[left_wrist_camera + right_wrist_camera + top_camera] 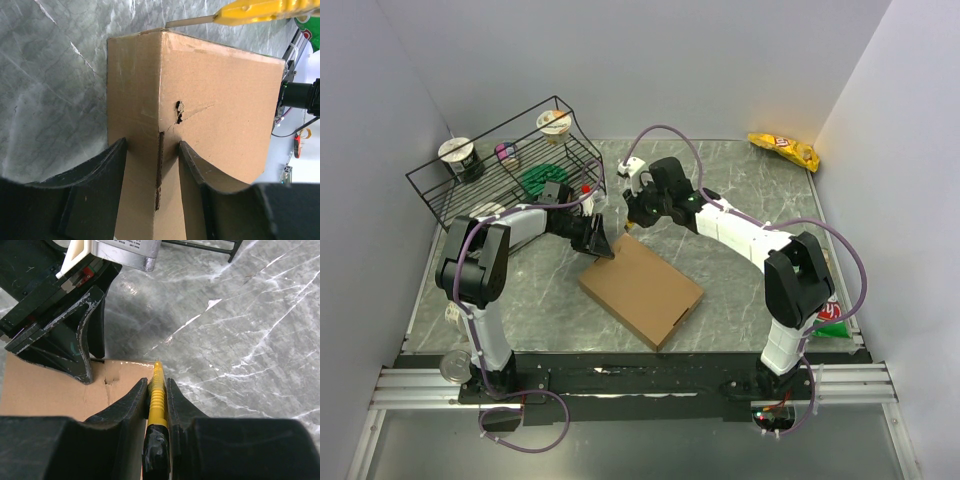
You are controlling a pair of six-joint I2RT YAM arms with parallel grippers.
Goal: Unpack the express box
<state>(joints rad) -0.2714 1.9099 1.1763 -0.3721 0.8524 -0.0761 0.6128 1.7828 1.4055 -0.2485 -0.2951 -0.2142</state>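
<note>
At cardboard express box point(640, 290): left end effector point(152, 145), grip unclear; right end effector point(157, 381) clenched on yellow tool point(156, 407).

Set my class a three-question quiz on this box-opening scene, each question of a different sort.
1. True or false: the box has its flaps standing open.
2. Which holds the yellow cutter: A left tool, B right tool?
3. Fill in: the yellow bag lies at the table's far ___ corner.
Key: 1 false; 2 B; 3 right.
</note>
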